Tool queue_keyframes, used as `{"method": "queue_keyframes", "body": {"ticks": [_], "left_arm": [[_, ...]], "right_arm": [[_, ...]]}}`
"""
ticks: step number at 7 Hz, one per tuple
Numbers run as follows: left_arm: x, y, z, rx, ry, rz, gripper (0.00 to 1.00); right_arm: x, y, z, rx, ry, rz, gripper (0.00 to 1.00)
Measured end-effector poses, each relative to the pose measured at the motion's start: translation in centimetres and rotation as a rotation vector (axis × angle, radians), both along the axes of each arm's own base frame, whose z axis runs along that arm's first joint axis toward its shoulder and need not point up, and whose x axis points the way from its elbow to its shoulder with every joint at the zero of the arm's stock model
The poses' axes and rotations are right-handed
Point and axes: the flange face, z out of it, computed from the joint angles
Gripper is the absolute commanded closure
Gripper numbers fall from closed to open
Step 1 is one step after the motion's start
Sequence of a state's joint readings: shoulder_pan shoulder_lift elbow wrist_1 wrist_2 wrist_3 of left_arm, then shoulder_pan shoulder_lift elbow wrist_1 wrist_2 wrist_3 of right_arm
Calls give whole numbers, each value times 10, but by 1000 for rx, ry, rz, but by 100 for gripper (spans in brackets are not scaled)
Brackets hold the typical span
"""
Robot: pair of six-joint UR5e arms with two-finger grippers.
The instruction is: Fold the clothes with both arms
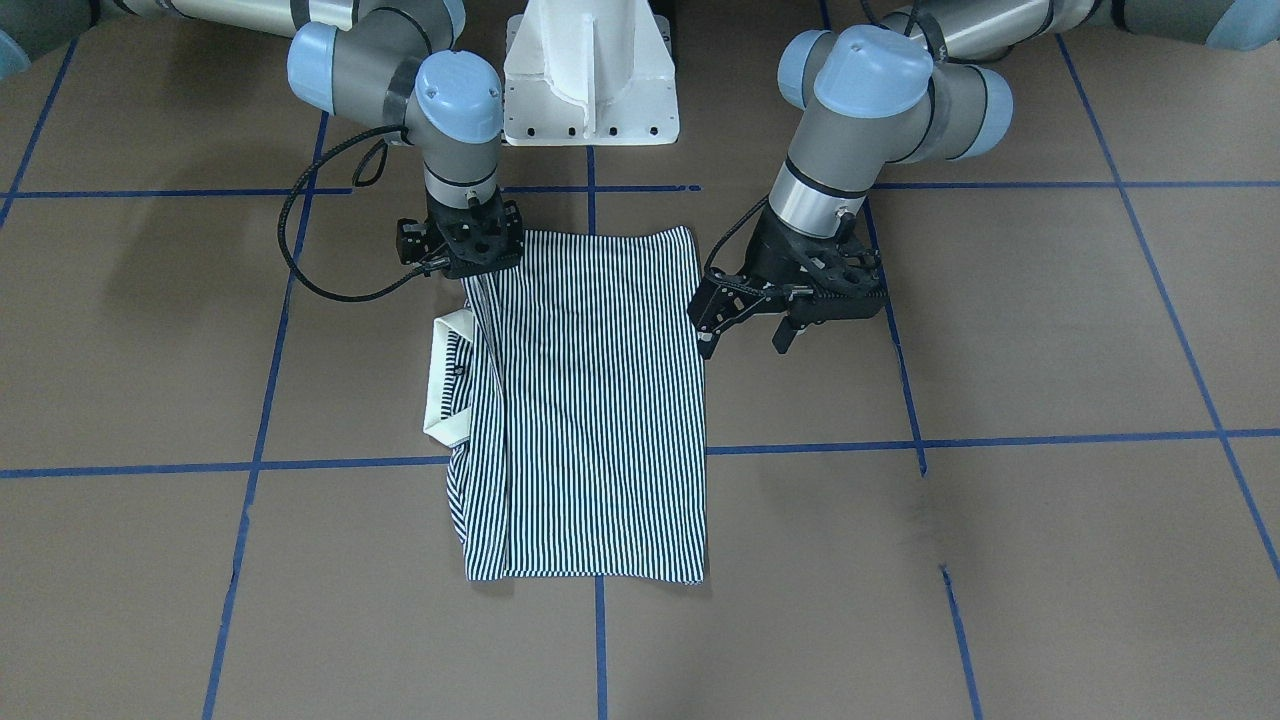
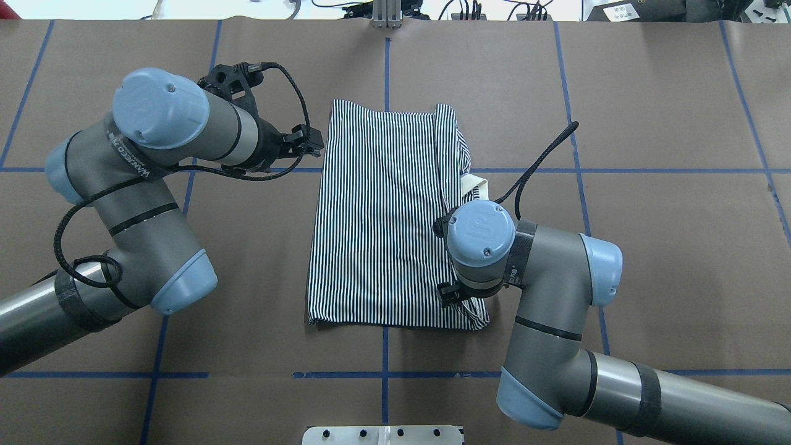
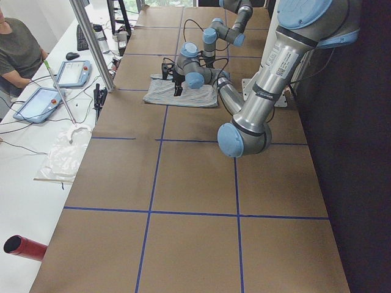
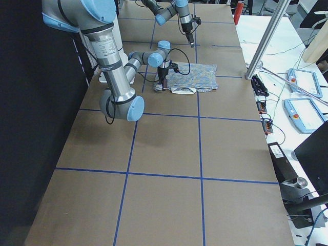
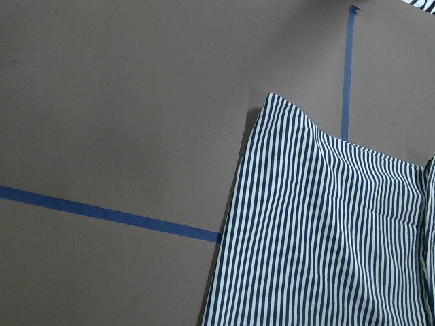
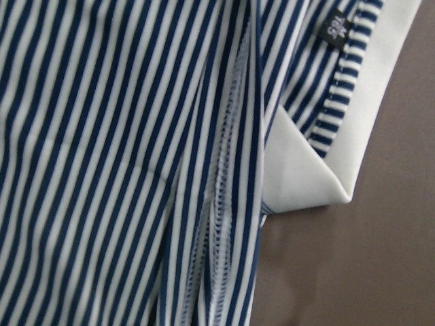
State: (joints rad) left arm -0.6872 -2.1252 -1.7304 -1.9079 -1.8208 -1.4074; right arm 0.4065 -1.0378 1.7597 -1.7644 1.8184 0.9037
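The striped polo shirt (image 1: 600, 400) (image 2: 383, 228) lies flat in the middle of the table, folded to a narrow rectangle. Its cream collar (image 1: 445, 380) (image 2: 476, 183) (image 6: 319, 176) sticks out on the robot's right side. My right gripper (image 1: 468, 262) points straight down onto the shirt's near corner by the collar. Its fingertips are hidden under the wrist, so I cannot tell whether they hold fabric. My left gripper (image 1: 745, 345) (image 2: 309, 141) hovers just off the shirt's opposite edge, open, with nothing between its fingers. The left wrist view shows that shirt edge (image 5: 326, 231) on bare table.
The white pedestal base (image 1: 590, 80) stands behind the shirt. Blue tape lines (image 1: 820, 445) grid the brown table. A person (image 3: 18, 55) sits at a side bench with tablets (image 3: 40, 104), and a metal post (image 3: 91, 43) rises at the table's edge.
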Motion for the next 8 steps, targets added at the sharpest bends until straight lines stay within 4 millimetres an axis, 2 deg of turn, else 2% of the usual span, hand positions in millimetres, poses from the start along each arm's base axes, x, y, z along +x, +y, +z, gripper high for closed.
{"method": "queue_keyframes", "body": {"ticks": [4,6,8], "left_arm": [[-1,1,-4,2,5,2,0],[0,1,-5,3,8,3,0],[3,3,-6,2,8,7,0]], "right_arm": [[3,-6,8,-4,14,4,0],[12,-15,13,-11,18,20,0],[25,-20,27,-20,32,35,0]]}}
